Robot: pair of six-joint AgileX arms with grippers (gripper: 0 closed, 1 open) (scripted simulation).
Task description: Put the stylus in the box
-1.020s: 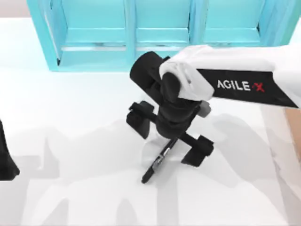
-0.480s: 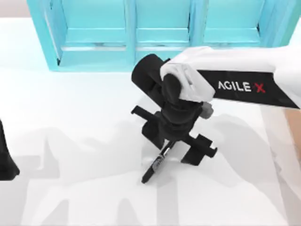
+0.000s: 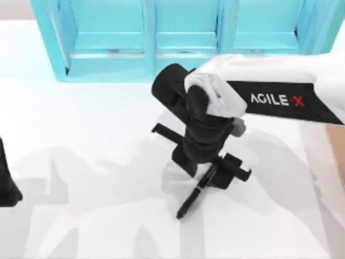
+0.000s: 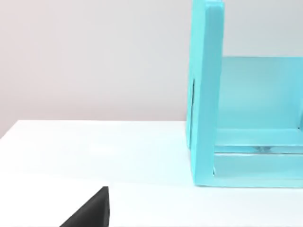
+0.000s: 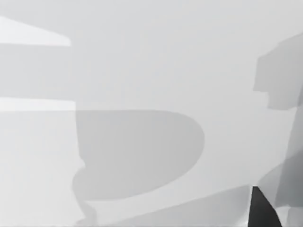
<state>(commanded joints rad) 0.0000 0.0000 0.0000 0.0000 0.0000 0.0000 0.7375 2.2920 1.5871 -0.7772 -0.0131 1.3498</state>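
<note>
Pinching the stylus [image 3: 195, 193] near its upper end, right claw [image 3: 209, 174] is working mid-table; stylus is hanging slanted. Grip should be holding firm while carrying toward the right edge. Left claw [image 3: 6, 183] is parking at the left edge.

Slim black stylus [image 3: 195, 194], slanted diagonally, upper end under gripper [image 3: 207, 174]

The right arm [image 3: 280, 86] is stretched in from the top view's right, its wrist bent downward at mid-bench. The right gripper [image 3: 207, 172] is pointed down, its jaws closed on the stylus [image 3: 194, 195]. The left arm [image 3: 6, 183] is parked at the left edge.
</note>
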